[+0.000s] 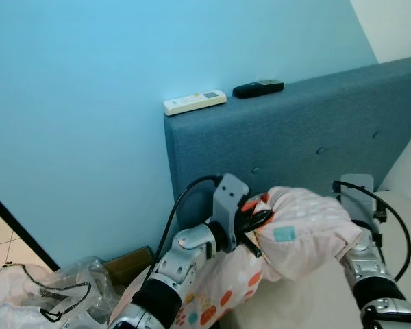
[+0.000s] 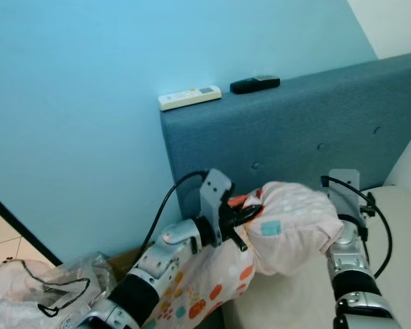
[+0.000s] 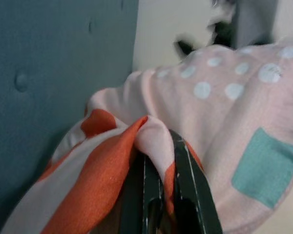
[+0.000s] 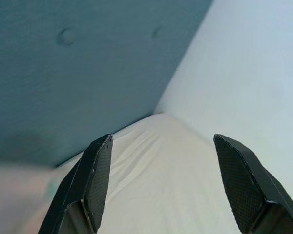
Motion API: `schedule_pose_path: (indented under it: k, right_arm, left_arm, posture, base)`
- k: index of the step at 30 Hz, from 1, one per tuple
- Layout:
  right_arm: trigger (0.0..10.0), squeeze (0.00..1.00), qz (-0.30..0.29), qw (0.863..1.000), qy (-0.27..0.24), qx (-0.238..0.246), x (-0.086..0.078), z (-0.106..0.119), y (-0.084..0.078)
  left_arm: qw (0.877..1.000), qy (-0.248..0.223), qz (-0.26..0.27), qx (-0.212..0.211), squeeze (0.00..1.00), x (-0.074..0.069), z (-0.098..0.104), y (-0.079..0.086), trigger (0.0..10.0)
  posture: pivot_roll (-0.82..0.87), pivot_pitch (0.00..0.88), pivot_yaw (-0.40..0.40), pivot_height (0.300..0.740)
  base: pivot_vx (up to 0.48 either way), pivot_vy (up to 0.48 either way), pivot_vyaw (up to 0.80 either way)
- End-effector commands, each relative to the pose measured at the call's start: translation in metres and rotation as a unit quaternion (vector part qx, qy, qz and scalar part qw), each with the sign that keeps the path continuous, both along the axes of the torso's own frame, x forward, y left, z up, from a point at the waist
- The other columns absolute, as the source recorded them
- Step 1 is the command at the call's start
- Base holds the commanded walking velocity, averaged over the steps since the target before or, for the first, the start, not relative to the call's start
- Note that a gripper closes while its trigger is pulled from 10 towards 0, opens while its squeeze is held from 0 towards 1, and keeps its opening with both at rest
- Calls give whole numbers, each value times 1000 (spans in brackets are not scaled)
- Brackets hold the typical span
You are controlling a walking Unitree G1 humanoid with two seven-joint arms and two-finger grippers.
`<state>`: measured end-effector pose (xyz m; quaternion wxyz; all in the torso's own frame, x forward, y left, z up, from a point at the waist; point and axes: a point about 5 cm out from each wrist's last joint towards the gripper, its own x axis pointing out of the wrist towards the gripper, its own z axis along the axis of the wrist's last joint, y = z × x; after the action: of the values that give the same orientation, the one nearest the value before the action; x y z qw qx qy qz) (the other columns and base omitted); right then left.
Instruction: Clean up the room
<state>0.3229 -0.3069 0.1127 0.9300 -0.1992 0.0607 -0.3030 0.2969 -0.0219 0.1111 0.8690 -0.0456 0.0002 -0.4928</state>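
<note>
Up front in the head views, the left gripper pinches one pink cloth with dots and orange patches, held up against the blue padded headboard. Two remotes sit on top, one white, one black. Left wrist view: fingers pressed together on the cloth. Right wrist view: the right gripper has fingers spread apart over the white mattress.

The blanket is pale pink with white dots, a teal square and orange patches and stripes. The headboard is dusty blue, buttoned. The wall is light blue. One remote is cream-white, the other remote black. The mattress is off-white. The fingers are black with a fine mesh texture.
</note>
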Motion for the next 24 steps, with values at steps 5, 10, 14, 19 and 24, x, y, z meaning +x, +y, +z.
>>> schedule_pose_path:
  k: [5, 10, 14, 19, 24]
  right_arm:
    - [10000, 0, -24, 999, -26, -29, -9, 13, -13]
    - [10000, 0, 34, 998, -55, 21, -8, 20, -6]
    - [10000, 0, 237, 967, -36, 90, -6, 34, 16]
    - [10000, 94, 354, 933, 12, 60, -18, 56, 13]
    - [10000, 1000, 451, 888, 87, 19, -42, 83, 1]
  left_arm:
    - [991, -133, 5, 7, 0, 16, 71, -62, 10000]
    - [988, -149, 37, 26, 0, 26, 80, -62, 10000]
    - [989, -137, 55, 25, 0, 33, 78, -54, 10000]
    - [990, -129, 59, 23, 0, 33, 67, -47, 10000]
    - [990, -122, 59, 31, 0, 30, 50, -40, 10000]
  posture:
    - [-171, 88, 70, 735]
    - [-191, 102, 84, 735]
    - [-190, 113, 82, 735]
    - [-182, 114, 69, 735]
    - [-180, 111, 58, 735]
  base:
    - [0, 0, 0]
    - [0, 0, 0]
    - [0, 0, 0]
    - [0, 0, 0]
    - [0, 0, 0]
